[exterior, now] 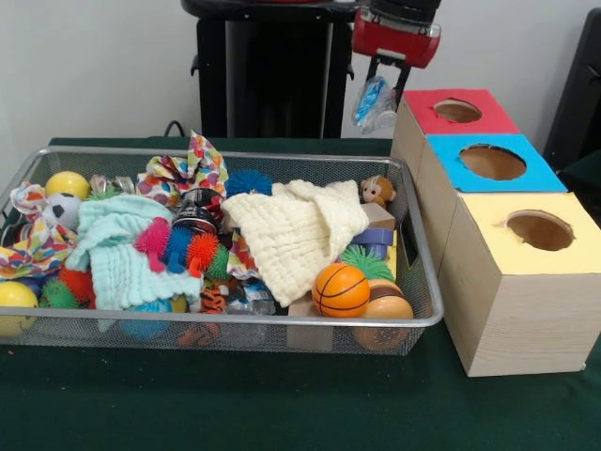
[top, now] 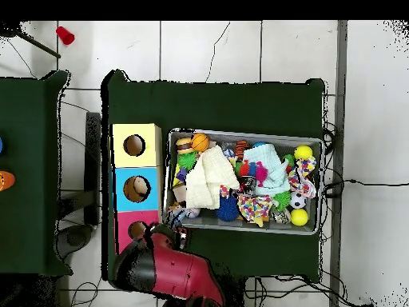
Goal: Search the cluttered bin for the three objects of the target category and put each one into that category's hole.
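My gripper (exterior: 387, 83) hangs at the back of the table, just left of the red-topped box (exterior: 488, 119). It is shut on a small bluish-clear bottle (exterior: 374, 105), held in the air level with the box top and left of the round hole (exterior: 457, 111). In the overhead view the gripper (top: 172, 234) is between the red box's hole (top: 137, 230) and the bin's corner, with the bottle (top: 182, 238) beside it. The wire-mesh bin (exterior: 235, 319) is full of clutter. Another crinkly clear bottle (exterior: 246, 299) lies near its front rim, and something clear (exterior: 113, 183) shows at the back left.
The blue-topped box (exterior: 531, 177) and yellow-topped box (exterior: 488, 221) stand in a row with the red one, right of the bin. The bin holds cloths (exterior: 300, 230), spiky balls (exterior: 200, 252), a small basketball (exterior: 340, 289), yellow balls (exterior: 68, 183) and a dark can (exterior: 197, 211).
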Robot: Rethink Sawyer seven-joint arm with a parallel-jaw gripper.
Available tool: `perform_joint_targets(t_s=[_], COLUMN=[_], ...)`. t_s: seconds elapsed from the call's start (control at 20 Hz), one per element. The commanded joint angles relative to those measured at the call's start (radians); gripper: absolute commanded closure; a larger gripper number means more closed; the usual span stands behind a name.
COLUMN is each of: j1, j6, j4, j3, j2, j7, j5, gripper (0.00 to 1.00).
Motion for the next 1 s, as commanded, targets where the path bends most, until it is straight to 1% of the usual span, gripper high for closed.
perform_joint_targets(t_s=[0.05, 0.1, 0.2, 0.4, 0.45, 0.65, 0.75, 1.0], j1=[0.074, 0.094, 0.108, 0.149, 0.156, 0.175, 0.189, 0.207], j6=[0.235, 0.258, 0.291, 0.310, 0.323, 0.304, 0.302, 0.265], j4=[-0.106, -0.124, -0.146, -0.171, -0.190, -0.217, -0.244, -0.275], j3=[0.026, 0.003, -0.010, -0.031, -0.039, -0.036, -0.045, -0.045], j2=[-0.056, -0.054, -0.050, -0.036, -0.031, -0.004, 0.024, 0.083], j7=[0.305, 0.313, 0.318, 0.355, 0.363, 0.396, 0.416, 0.450], j5=[0.103, 0.104, 0.114, 0.141, 0.145, 0.181, 0.191, 0.218], gripper=[1.00, 1.00, 1.00, 1.00, 1.00, 1.00, 1.00, 1.00])
